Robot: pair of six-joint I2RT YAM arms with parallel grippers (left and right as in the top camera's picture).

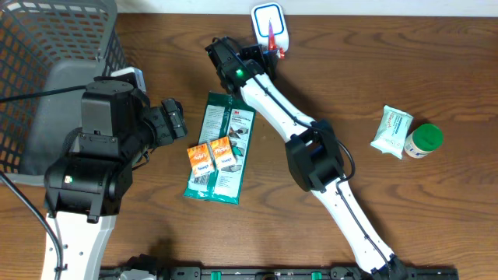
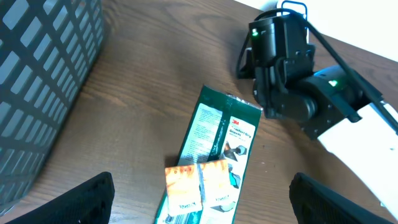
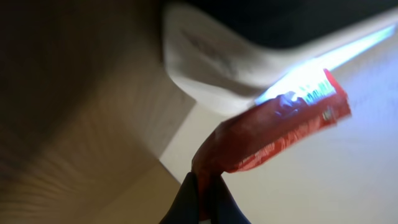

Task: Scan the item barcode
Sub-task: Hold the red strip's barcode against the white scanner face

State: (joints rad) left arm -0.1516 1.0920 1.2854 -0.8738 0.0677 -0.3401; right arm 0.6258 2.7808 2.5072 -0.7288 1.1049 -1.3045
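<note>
— Where is the red packet [image 3: 280,127]?
— The right gripper [image 3: 203,193] has it, jaws clamped tight on its lower end. The packet slants up from the fingers, and its far end catches the bluish light of the white scanner [image 1: 269,22] at the table's far edge. Whether packet and scanner touch, the views do not show.
— And the left gripper [image 1: 176,120]?
— Spread wide, holding nothing. It hangs over the wooden table [image 1: 373,70], just left of the green packet [image 1: 222,148] and beside the grey basket [image 1: 47,47].
— What lies on that green packet?
— Two small orange sachets [image 1: 224,152], side by side across its lower half.
— Anything else on the table?
— Off to the right, well apart from both arms, a white-and-green pouch [image 1: 391,131] touches a green-capped bottle [image 1: 424,140].
</note>
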